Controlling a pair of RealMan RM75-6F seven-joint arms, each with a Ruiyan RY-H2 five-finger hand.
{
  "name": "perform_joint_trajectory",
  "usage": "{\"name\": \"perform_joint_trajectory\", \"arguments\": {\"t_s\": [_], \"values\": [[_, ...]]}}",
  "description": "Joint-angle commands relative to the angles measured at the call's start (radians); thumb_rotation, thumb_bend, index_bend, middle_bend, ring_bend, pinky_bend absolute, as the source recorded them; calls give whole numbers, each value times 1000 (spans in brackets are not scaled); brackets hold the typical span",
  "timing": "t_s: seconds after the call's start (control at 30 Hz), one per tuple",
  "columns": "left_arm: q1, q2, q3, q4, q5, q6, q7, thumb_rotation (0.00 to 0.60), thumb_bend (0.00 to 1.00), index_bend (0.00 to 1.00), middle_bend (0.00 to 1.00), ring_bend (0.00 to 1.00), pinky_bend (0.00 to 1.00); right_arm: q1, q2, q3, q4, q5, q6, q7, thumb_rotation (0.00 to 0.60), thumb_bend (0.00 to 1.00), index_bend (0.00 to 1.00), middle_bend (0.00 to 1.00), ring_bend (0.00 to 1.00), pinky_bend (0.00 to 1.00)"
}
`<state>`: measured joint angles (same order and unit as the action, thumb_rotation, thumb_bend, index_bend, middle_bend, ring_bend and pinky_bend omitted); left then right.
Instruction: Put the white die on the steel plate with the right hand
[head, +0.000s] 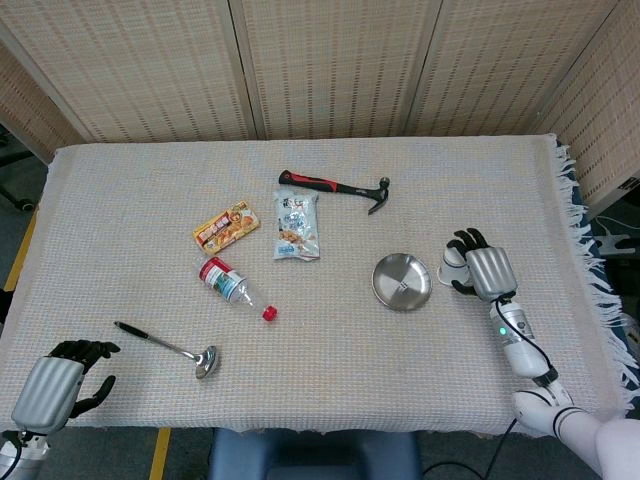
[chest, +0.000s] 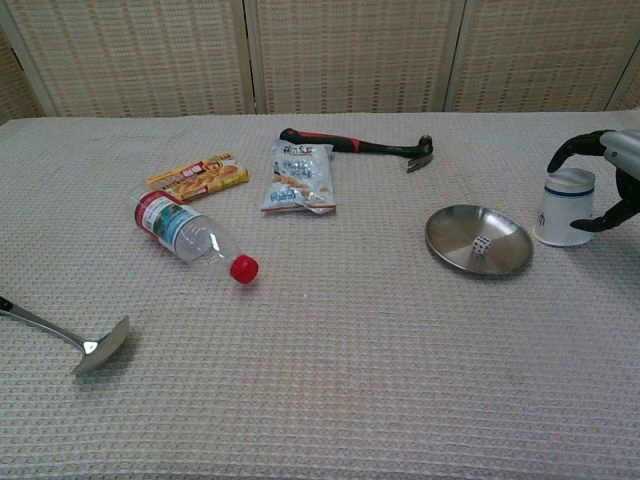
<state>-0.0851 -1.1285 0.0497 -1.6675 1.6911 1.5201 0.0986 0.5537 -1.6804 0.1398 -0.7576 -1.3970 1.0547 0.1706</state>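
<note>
Resting in the steel plate (chest: 478, 240) at centre right, the white die (chest: 482, 244) looked light, hard, easily rolled; best pinched on opposite faces. The right hand (chest: 612, 170) had its fingers (chest: 570, 152) curved around the white cup (chest: 564, 207); whether they gripped it I cannot tell.

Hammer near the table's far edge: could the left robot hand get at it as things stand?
Probably not easily. The left robot hand sits at the near left corner, the hammer far across the table; the spoon and bottle lie between.
</note>
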Motion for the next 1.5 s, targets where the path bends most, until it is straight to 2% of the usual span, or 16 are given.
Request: {"name": "perform_joint_trajectory", "arguments": {"t_s": [0.03, 0.37, 0.6, 0.73, 0.87, 0.97, 1.07, 1.13, 1.3, 1.5], "values": [[0, 0, 0, 0, 0, 0, -1, 600, 335, 367, 427, 360, 373, 1, -3, -1, 5, -6, 6, 11, 600, 67, 282, 126, 104, 590], [0, 0, 0, -1, 2, 1, 2, 600, 335, 370, 427, 360, 373, -7, 21, -5, -31, -19, 35, 26, 600, 66, 264, 117, 104, 597], [0, 0, 0, -1, -1, -1, 1, 600, 335, 371, 427, 360, 373, -18, 51, -3, -76, -16, 49, 13, 600, 67, 211, 107, 104, 599], [0, 0, 2, -2, 2, -2, 3, 600, 335, 373, 428, 360, 373, -15, 55, 0, -83, -2, 26, -6, 600, 66, 186, 107, 104, 600], [0, 0, 2, -3, 2, -2, 5, 600, 335, 373, 427, 360, 373, -3, 45, 6, -76, 15, -12, -26, 600, 67, 87, 106, 104, 608], [0, 0, 2, -2, 0, -3, 3, 600, 335, 374, 428, 360, 373, 10, 32, 10, -68, 27, -42, -34, 600, 67, 74, 106, 104, 611], [0, 0, 2, -1, 0, -3, 1, 600, 335, 374, 428, 360, 372, 19, 20, 15, -62, 39, -64, -47, 600, 67, 117, 110, 110, 629], [0, 0, 2, -1, 1, -2, 0, 600, 336, 375, 428, 361, 373, 21, 10, 17, -53, 36, -53, -47, 600, 67, 192, 149, 154, 673], [0, 1, 2, -1, 2, -2, -1, 600, 335, 374, 428, 360, 372, 17, -20, 17, -9, 12, 5, -13, 600, 68, 437, 415, 403, 819], [-1, 0, 3, -1, 3, -3, 1, 600, 336, 374, 428, 360, 373, 13, -36, 24, 15, 2, 53, -2, 600, 69, 584, 535, 542, 891]]}}
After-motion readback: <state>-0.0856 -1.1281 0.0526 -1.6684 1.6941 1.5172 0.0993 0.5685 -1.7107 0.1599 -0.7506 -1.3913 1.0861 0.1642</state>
